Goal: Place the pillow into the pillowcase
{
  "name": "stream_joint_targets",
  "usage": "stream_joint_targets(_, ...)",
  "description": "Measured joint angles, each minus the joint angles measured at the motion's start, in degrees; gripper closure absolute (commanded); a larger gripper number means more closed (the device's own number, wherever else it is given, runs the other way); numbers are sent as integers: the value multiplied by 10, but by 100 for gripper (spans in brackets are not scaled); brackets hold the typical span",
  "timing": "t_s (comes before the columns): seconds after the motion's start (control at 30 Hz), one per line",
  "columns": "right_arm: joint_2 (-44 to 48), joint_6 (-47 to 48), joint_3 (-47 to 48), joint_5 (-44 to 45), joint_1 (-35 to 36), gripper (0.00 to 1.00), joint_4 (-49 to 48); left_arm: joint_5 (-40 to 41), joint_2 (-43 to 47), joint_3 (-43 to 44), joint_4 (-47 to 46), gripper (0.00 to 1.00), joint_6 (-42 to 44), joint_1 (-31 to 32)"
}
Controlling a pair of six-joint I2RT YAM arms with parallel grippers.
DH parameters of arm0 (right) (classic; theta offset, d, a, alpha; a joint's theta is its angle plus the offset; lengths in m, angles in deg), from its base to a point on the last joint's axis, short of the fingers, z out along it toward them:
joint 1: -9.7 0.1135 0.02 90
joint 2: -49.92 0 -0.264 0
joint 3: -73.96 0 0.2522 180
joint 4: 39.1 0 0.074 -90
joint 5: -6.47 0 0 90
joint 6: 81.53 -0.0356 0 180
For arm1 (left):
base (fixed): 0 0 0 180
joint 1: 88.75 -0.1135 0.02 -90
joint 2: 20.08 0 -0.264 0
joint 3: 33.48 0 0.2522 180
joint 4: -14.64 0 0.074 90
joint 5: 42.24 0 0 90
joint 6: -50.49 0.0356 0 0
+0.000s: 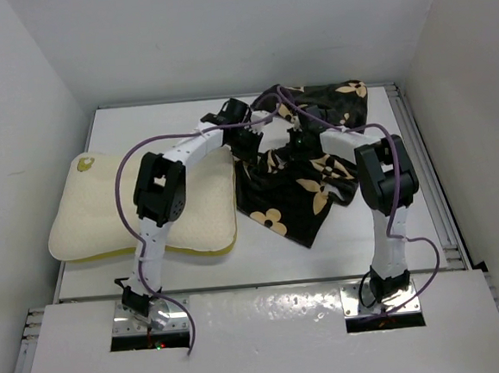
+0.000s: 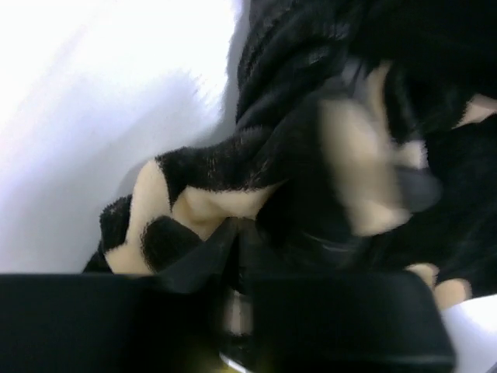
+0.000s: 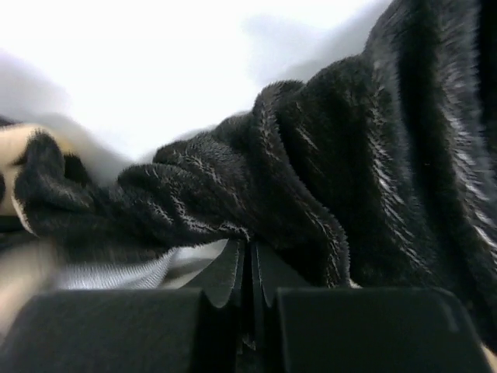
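Your left gripper (image 2: 237,229) and right gripper (image 3: 250,247) each pinch a fold of the black plush flower-printed pillowcase (image 1: 302,191) at their tips; it looks limp and light, so hold its opening's edge.

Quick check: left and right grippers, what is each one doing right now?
Left gripper: fingers closed, pinching a fold of the pillowcase.
Right gripper: fingers closed on the pillowcase's plush fabric.

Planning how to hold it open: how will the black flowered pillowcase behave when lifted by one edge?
Probably floppy: the pillowcase lies crumpled and gathers into folds at the right gripper. Likely to sag and close, since nothing stiff shows in it. Its plush pile may slip from a shallow pinch.
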Motion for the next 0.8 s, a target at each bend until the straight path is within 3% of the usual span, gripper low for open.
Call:
stream_joint_targets(0.17, 27, -50, -3, 48, -18, 100, -5, -9, -13, -3, 11, 100, 18, 0)
stream_joint_targets(0.43, 189, -125, -31, 119, -91, 100, -78, 0, -13, -4, 47, 100, 83, 9)
stream_joint_targets(0.53, 232, -115, -31, 120, -82, 100, -97, 23, -13, 4, 70, 82, 107, 12)
stream_joint_targets(0.57, 244, -109, -32, 120, -75, 100, -102, 33, -13, 11, 77, 66, 115, 12)
stream_joint_targets(0.6, 252, -104, -35, 120, -70, 100, -105, 42, -13, 20, 83, 59, 123, 12)
stream_joint_targets(0.63, 260, -99, -40, 120, -65, 100, -108, 50, -13, 32, 90, 43, 127, 12)
stream_joint_targets(0.73, 278, -91, -61, 120, -57, 100, -111, 74, -13, 82, 102, 24, 134, 12)
stream_joint_targets(0.8, 277, -90, -63, 121, -59, 100, -105, 93, -11, 122, 104, 1, 145, 12)
